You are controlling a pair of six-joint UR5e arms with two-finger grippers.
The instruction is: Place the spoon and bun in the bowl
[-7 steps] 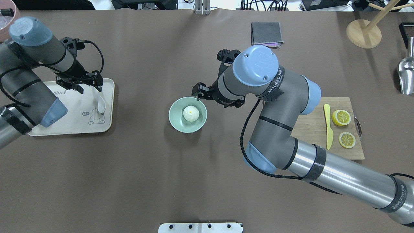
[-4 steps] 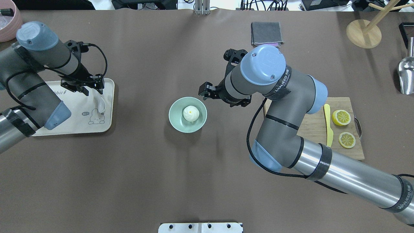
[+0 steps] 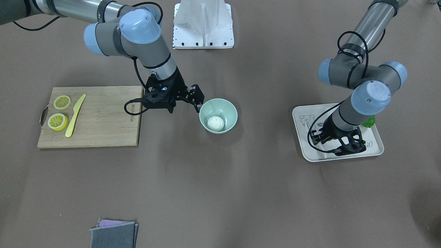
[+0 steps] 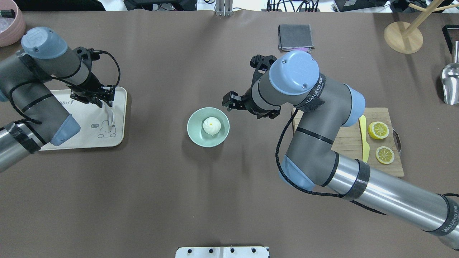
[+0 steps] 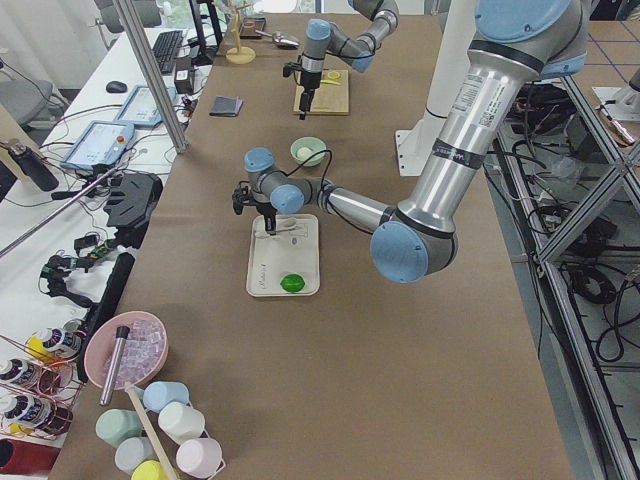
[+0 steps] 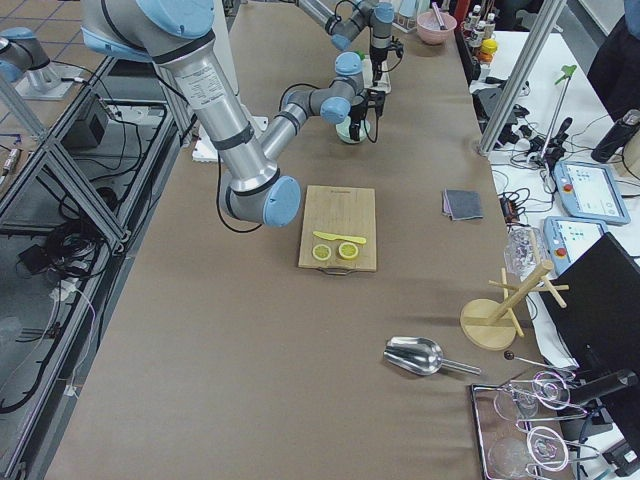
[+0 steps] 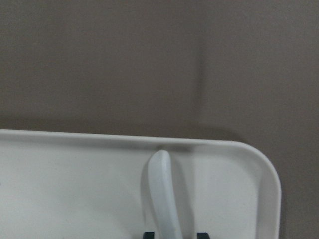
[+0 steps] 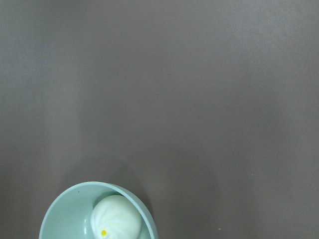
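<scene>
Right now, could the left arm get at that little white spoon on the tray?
Probably yes. The left gripper hangs right over the spoon on the beige tray, fingertips either side of its handle, and nothing lies between them.

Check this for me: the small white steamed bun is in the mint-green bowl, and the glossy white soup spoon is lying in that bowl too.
Only the spoon part is wrong. The round mint-green bowl holds the small white pleated bun alone. The glossy white soup spoon lies on the beige rectangular tray, by the left end effector, as the overhead exterior view shows.
</scene>
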